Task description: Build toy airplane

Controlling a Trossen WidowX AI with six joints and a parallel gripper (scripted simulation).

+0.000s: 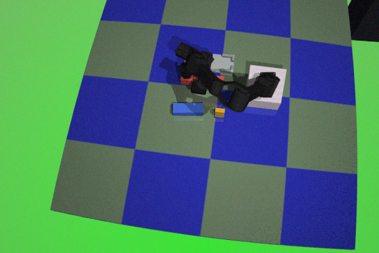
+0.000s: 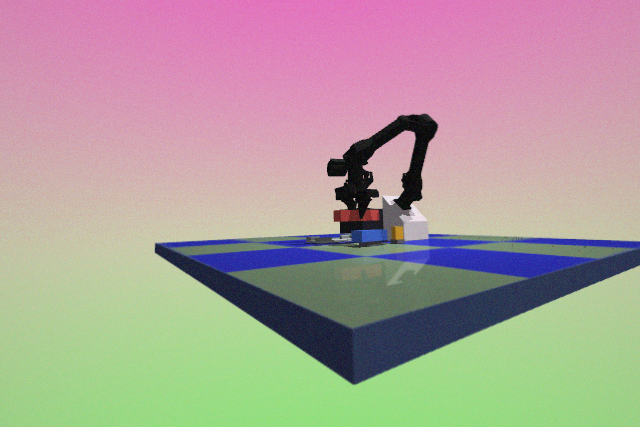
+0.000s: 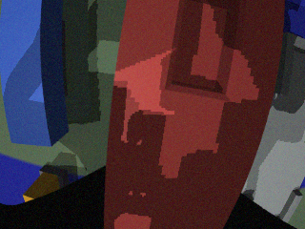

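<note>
red fuselage (image 1: pixel 186 80) (image 2: pixel 341 215) (image 3: pixel 195 119): lifted above counter (image 1: pixel 171 134) (image 2: pixel 356 288), beside grey jig (image 1: pixel 222 61) (image 2: pixel 320 239) (image 3: pixel 281 167) | tool (image 2: pixel 362 213): clamped on fuselage sides | handling: likely stiff, light, maybe slick | hold: both long sides, mid-length, keep top sockets free | blue wing (image 1: pixel 187 109) (image 2: pixel 368 235) (image 3: pixel 24 72): not fitted

Gripped level in the air, socket upward: long red block fuselage (image 1: pixel 186 80) (image 2: pixel 343 215) (image 3: pixel 195 124). Down on the table: flat pale-grey jig cradle (image 1: pixel 222 61) (image 2: pixel 316 239) (image 3: pixel 281 167), long blue block wing (image 1: pixel 188 109) (image 2: pixel 368 235) (image 3: pixel 21 72) and, just beside, small orange block tail fin (image 1: pixel 219 111) (image 2: pixel 397 233) (image 3: pixel 43 185).
</note>
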